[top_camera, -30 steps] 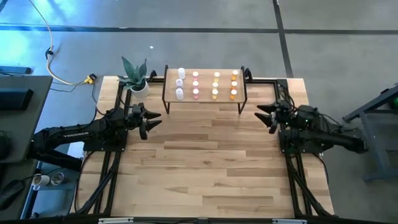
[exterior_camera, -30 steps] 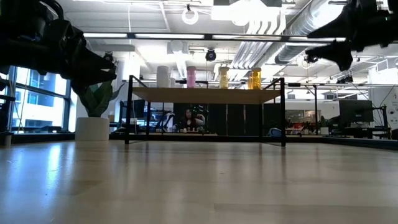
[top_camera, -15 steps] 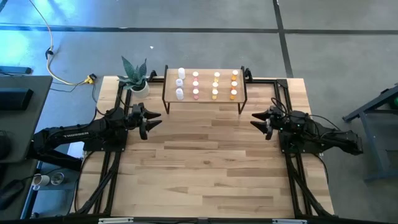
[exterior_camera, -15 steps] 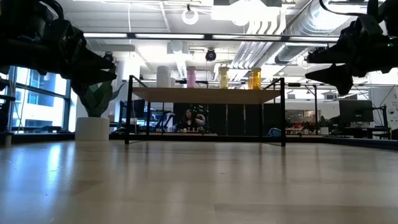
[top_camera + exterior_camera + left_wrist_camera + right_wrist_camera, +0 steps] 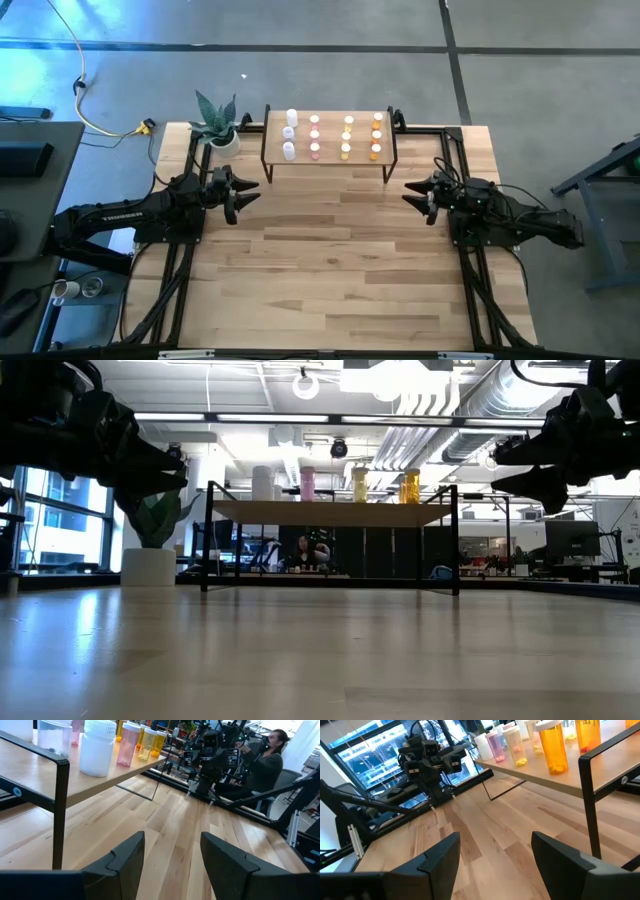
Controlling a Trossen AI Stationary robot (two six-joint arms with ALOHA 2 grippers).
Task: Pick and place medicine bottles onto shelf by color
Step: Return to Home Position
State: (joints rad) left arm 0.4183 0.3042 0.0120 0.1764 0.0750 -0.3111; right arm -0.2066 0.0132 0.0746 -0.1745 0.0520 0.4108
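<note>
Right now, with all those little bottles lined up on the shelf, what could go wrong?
1. The medicine bottles stand close together on the narrow shelf; a nudge to its thin legs might topple several.
2. The left claw and right claw hang open and empty just off the shelf's front corners; a careless swing could hit it.
3. The potted plant sits near the left arm and might get brushed.

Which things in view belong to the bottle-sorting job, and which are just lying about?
Part of the job:
- medicine bottles, in colour columns on the shelf
- left gripper and right gripper, both open and empty, either side in front of the shelf

Just lying about:
- potted plant at a far corner of the table
- yellow cable on the floor
- seated person beyond the table
</note>
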